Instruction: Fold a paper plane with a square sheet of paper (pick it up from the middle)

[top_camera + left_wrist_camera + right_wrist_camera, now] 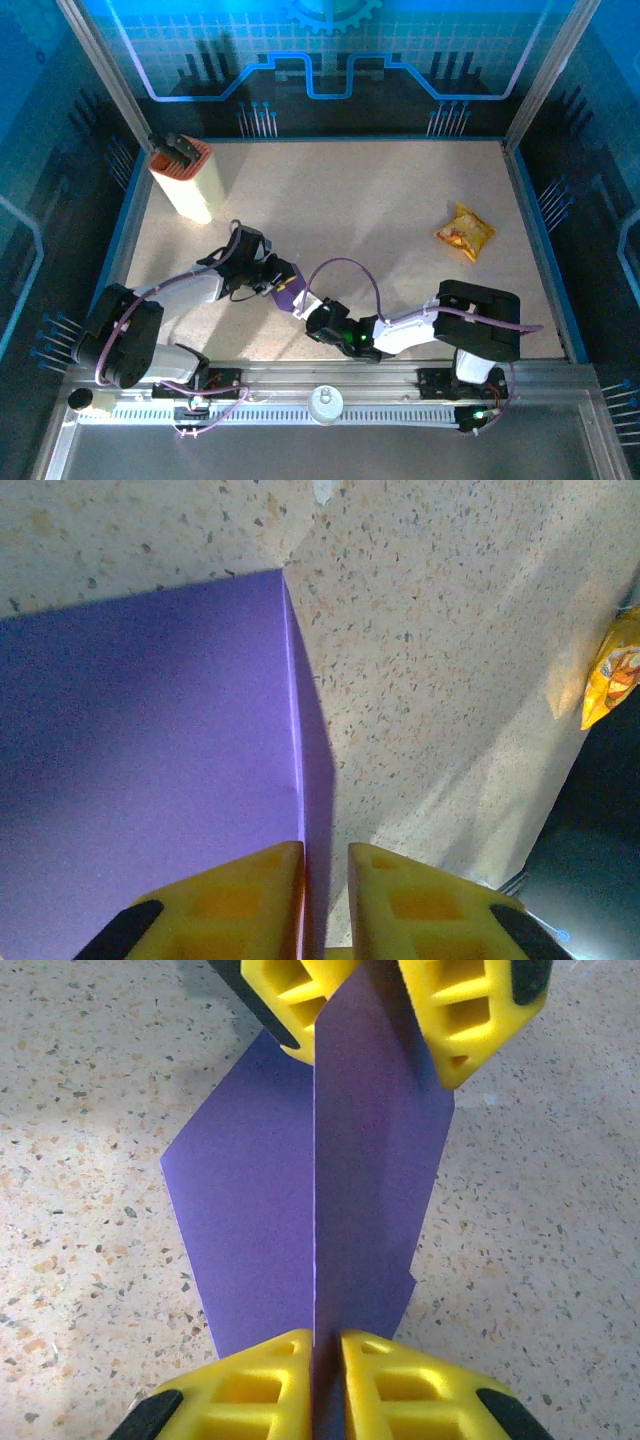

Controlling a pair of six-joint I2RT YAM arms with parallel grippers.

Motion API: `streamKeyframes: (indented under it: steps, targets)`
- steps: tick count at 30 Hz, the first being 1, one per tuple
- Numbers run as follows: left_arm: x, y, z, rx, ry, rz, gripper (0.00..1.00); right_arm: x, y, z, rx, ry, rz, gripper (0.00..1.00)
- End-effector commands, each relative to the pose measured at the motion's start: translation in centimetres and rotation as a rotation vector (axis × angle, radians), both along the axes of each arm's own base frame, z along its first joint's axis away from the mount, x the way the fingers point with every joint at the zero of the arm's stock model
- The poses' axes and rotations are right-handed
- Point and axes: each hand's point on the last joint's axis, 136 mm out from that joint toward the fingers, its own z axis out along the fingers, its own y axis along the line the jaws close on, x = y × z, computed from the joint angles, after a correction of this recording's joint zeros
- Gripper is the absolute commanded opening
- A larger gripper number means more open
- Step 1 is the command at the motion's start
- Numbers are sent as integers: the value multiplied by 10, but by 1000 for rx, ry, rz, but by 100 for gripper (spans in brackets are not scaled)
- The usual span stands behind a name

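Observation:
The purple sheet of paper (289, 295) lies near the table's front middle, folded along a centre crease, with one half flat on the table (250, 1200) and the other standing up as a fin. My right gripper (327, 1380) straddles the near end of that fin. My left gripper (274, 274) comes in from the opposite side, and its yellow fingers (465, 1010) straddle the fin's far end. In the left wrist view the paper (150, 760) rises at the left and its edge runs into the narrow gap of my left gripper (326, 900).
A yellow-orange snack packet (465, 231) lies at the right of the table, seen too at the edge of the left wrist view (612, 675). A tall cream-and-orange box (187, 178) stands at the back left. Blue walls fence the table.

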Motion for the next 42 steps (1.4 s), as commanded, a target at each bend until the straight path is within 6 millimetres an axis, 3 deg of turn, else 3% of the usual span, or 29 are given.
streamKeyframes:
  steps: [1, 7, 23, 25, 33, 42]
  targets:
    - [-3, -4, 2, -10, 4, -28, 20, 6, -3, -3, 12, 5, -37, 16]
    - [-3, -4, 2, -11, 4, -29, 20, 7, -5, -3, 13, 4, -51, 19]
    - [-2, -4, 3, -6, -3, -29, 22, 5, -2, -4, 61, 69, -46, 6]
    - [-1, -2, 5, 7, -8, -28, 25, 4, -2, -6, 81, 111, -54, 6]
    - [-1, 21, 20, 93, -51, 19, 64, 4, 1, -16, 268, 412, -77, 6]
    - [-8, 29, 25, 87, -72, 50, 65, 16, -5, -26, 403, 621, -162, 6]
